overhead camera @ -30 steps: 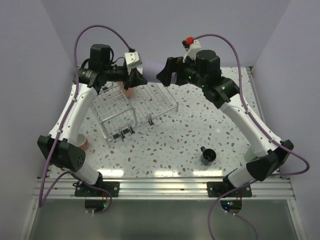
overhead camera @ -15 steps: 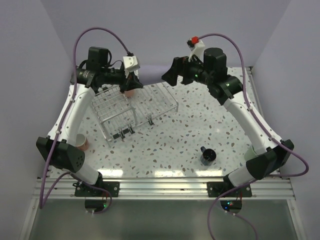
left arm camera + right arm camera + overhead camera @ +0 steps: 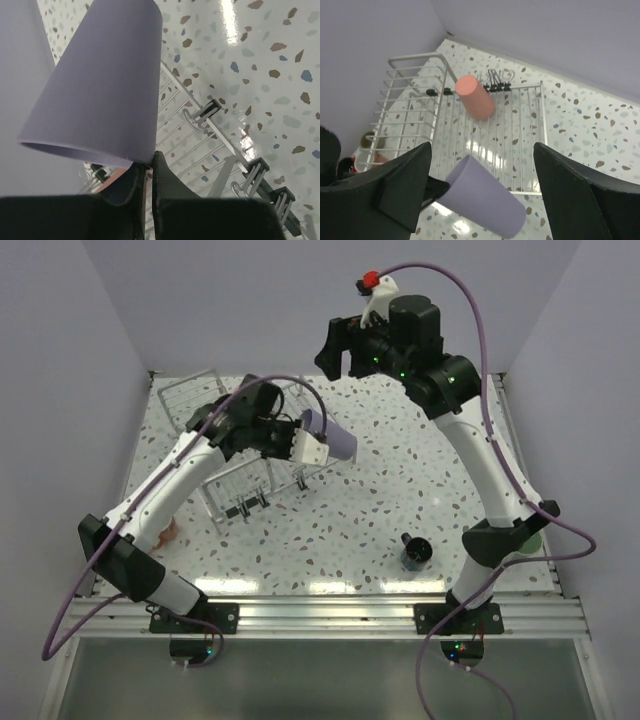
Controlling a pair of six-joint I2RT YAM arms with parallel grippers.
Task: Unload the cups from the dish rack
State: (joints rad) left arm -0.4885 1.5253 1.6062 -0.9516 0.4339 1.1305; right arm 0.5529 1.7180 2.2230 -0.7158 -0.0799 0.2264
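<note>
Top view, left hand: gripping the lavender cup by its rim and holding it tilted over the rack.
Top view, right hand: hanging high above the back of the counter, spread wide, carrying nothing.
Top view, dark cup: standing on the counter, well apart from the rack.
Left wrist view: fingers pinching the cup's wall; black clips showing below.
Right wrist view: salmon cup standing upside down on the rack's wires.

Cup stands in rack, tumbler above (near edge).
</note>
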